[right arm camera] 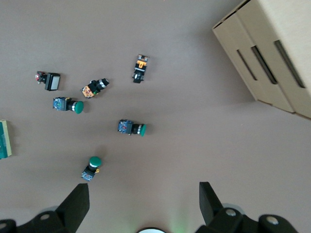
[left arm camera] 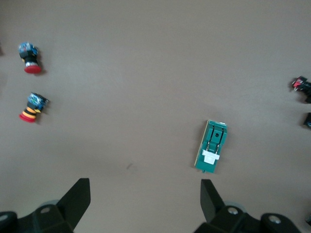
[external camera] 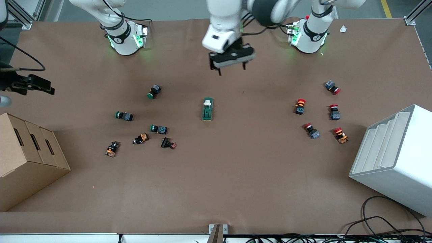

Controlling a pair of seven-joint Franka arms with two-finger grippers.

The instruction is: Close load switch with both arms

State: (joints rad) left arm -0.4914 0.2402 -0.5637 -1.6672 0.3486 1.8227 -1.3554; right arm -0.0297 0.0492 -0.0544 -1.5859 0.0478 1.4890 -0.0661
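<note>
Nearest the front camera I see only bare brown paper covering the table [external camera: 216, 189], with a tan cardboard box [external camera: 27, 158] at the right arm's end and a white stepped bin [external camera: 395, 158] at the left arm's end; both look parked clear of the work zone. Farther up lies the small dark-green oblong load switch [external camera: 207, 109], flat in the middle of the table between the two clusters of buttons, its cream handle piece at the end toward the robot bases. I judge that central spot lets both arms reach it. Green-capped push buttons [external camera: 157, 129] are scattered toward the right arm's end, red-capped ones [external camera: 312, 131] toward the left arm's end, all well apart from the switch. The left arm's black gripper [external camera: 232, 69] hangs over bare paper between the switch and the bases, jaws spread wide and empty. The right arm's gripper [right arm camera: 141, 206] waits over its own end of the table, jaws also spread, holding nothing.
</note>
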